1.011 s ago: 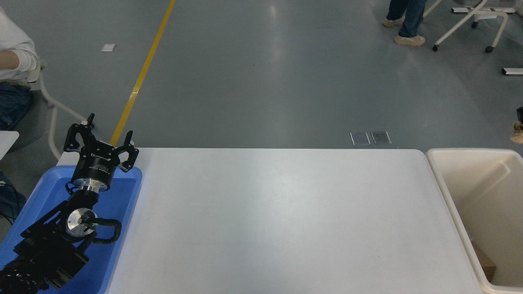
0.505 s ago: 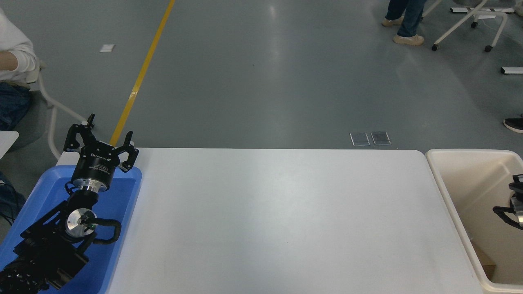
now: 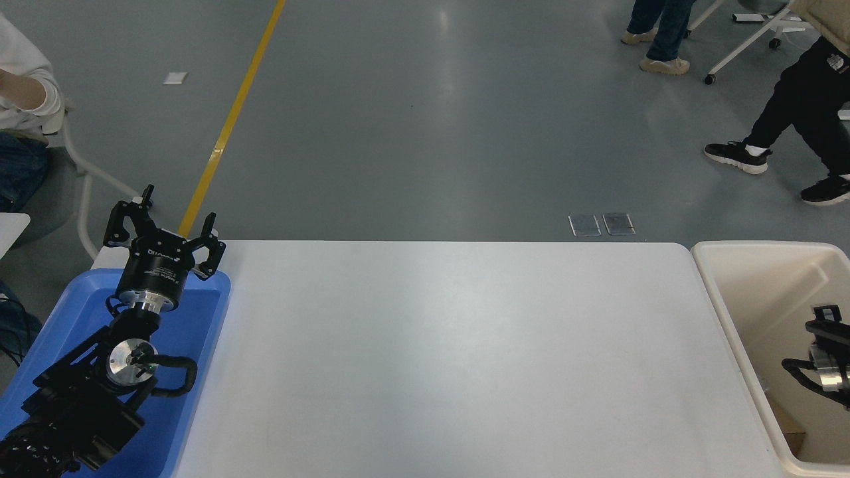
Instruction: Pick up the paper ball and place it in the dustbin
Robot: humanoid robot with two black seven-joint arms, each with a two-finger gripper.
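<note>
The paper ball is not in view. The dustbin (image 3: 724, 292) is a deep cream-white bin standing against the table's right end. My right gripper (image 3: 829, 324) shows only partly at the right edge, over the inside of the dustbin; I cannot tell whether it is open or shut. My left gripper (image 3: 163, 229) is open and empty, parked over the far end of the blue tray (image 3: 206, 312) at the lower left.
The white table (image 3: 451, 358) spans the middle. A brown flat piece (image 3: 787, 425) lies at the dustbin's bottom. A person sits at the far left (image 3: 23, 99). Another person's legs (image 3: 797, 106) are on the floor at the top right.
My right arm has come in at the right edge and dropped lower over the dustbin. A tan lump seen at the right edge a second ago is gone. A person has walked in at the top right.
</note>
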